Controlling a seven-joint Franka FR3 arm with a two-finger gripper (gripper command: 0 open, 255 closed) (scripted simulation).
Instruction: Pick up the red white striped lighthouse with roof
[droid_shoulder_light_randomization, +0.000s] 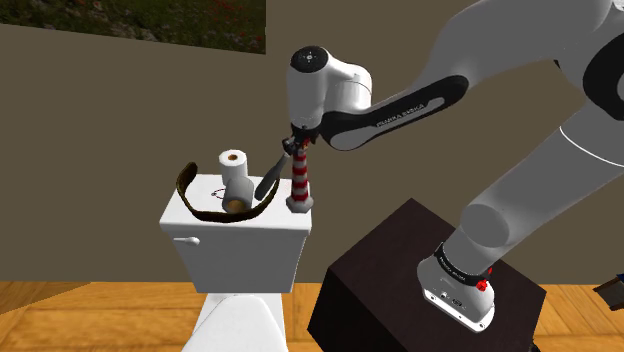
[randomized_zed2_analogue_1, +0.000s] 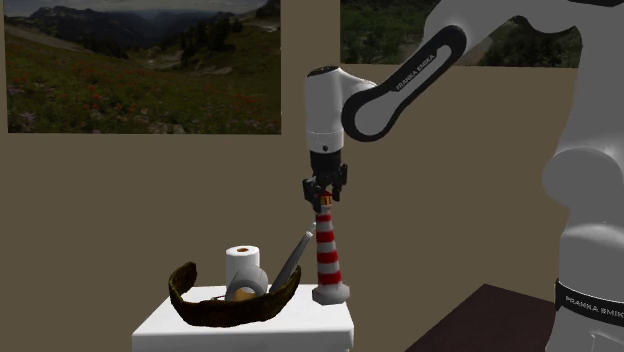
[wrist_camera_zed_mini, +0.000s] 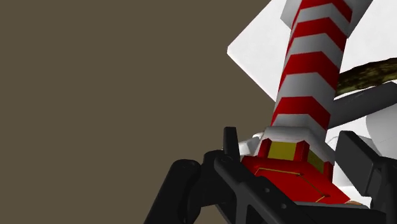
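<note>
Olive-brown wall (droid_shoulder_light_randomization: 100, 120) backs a white toilet tank (droid_shoulder_light_randomization: 200, 225), with a wood floor (droid_shoulder_light_randomization: 80, 310) at the shoulder view's lower left. On the tank's lid, at centre frame, stands the lighthouse (droid_shoulder_light_randomization: 300, 178), close to the lid's right edge. Its base looks seated on the lid. The tool (droid_shoulder_light_randomization: 297, 143) comes straight down on it and has the red roof between its open fingers (wrist_camera_zed_mini: 230, 137), as the wrist view shows.

To do the lift well, I would pull straight up and keep the tower vertical. The grip will be high on a tall, narrow body (so it may swing). A dark blade-like thing (droid_shoulder_light_randomization: 272, 178) leans close beside it and should not be brushed.

The lighthouse is a slim tapering tower with red and white bands, a wider grey foot and faceted sides. Beside it are a smooth white paper roll (droid_shoulder_light_randomization: 236, 170) and a mottled brown strap (droid_shoulder_light_randomization: 183, 185) curled in a loop.
</note>
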